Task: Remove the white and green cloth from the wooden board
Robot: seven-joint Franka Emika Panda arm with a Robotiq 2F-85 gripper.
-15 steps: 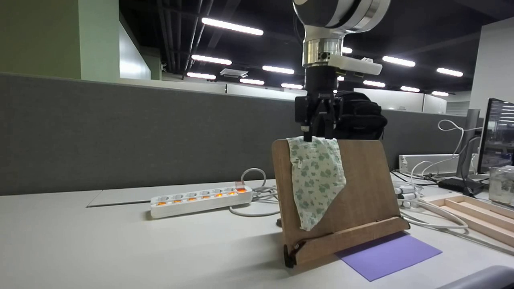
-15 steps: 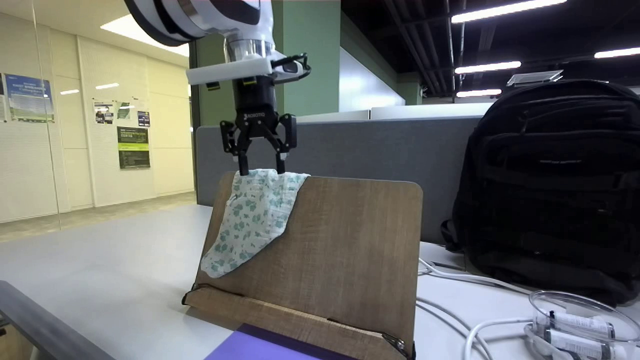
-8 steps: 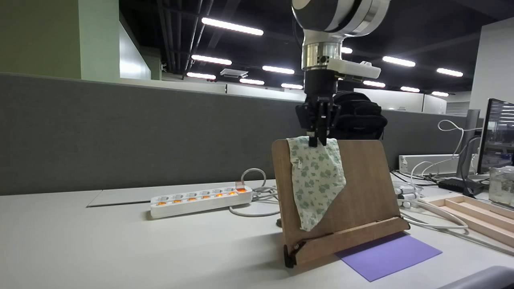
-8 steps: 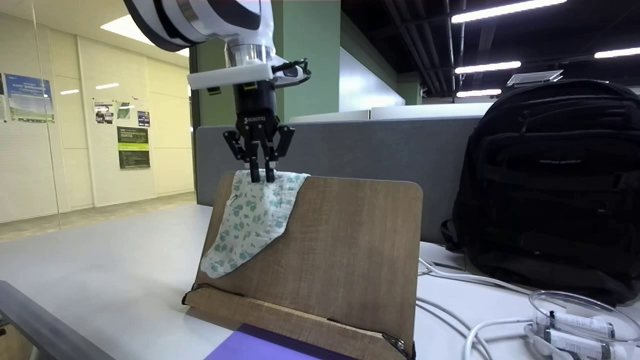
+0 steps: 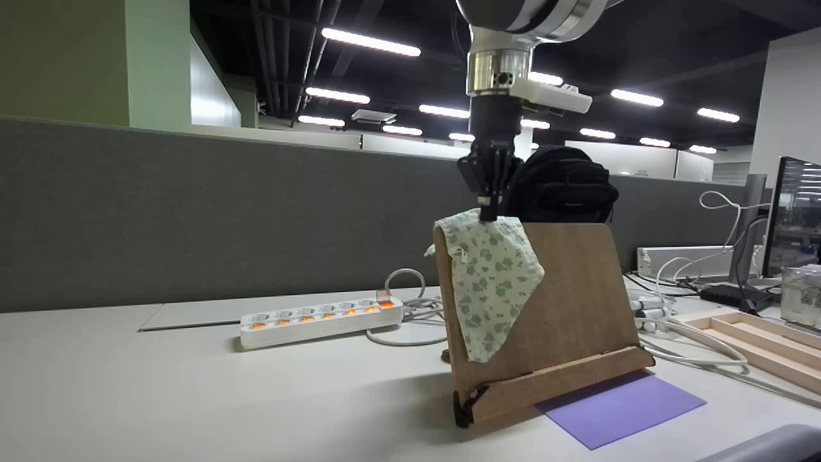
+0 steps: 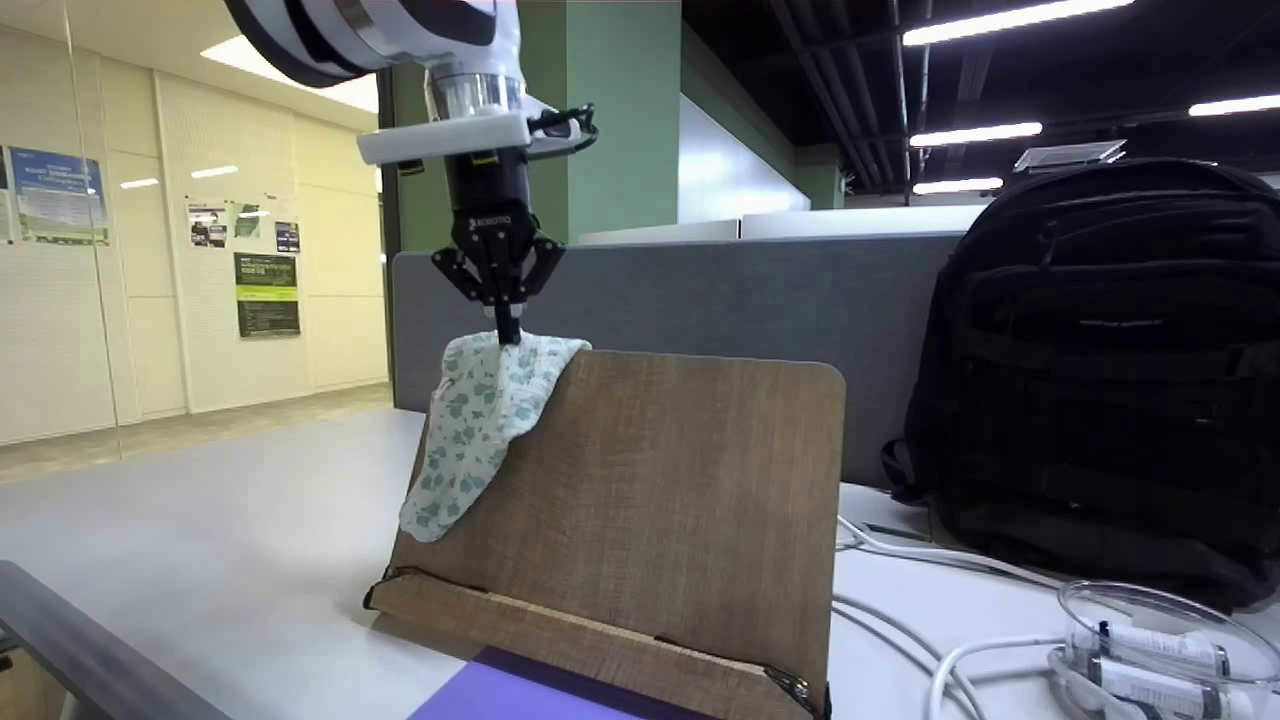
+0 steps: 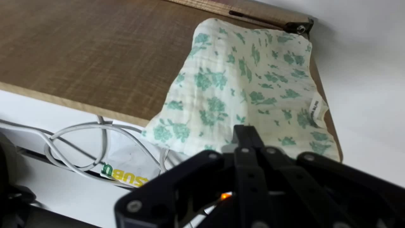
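Observation:
The white and green cloth (image 5: 494,282) hangs over the top left part of the wooden board (image 5: 571,289), its lower corner lying against the slanted face. My gripper (image 5: 489,215) is at the board's top edge, its fingers pressed together on the cloth's upper part. In the other outside picture the gripper (image 6: 508,335) pinches the cloth (image 6: 470,430), which bunches and slopes from that point. From the wrist view, the fingertips (image 7: 245,134) meet over the cloth (image 7: 250,85); the pinched fabric itself is hidden behind them. Part of the cloth pokes past the board's left edge.
A purple sheet (image 5: 622,410) lies in front of the board's ledge. A white power strip (image 5: 321,321) with cables stands on the table to one side. A black backpack (image 6: 1100,390), a clear container (image 6: 1160,650) and a light wooden tray (image 5: 757,340) are also around.
My gripper has gone from open to shut on the cloth's top. It has since risen slightly and shifted toward the board's left edge, dragging the cloth along. The board has not moved.

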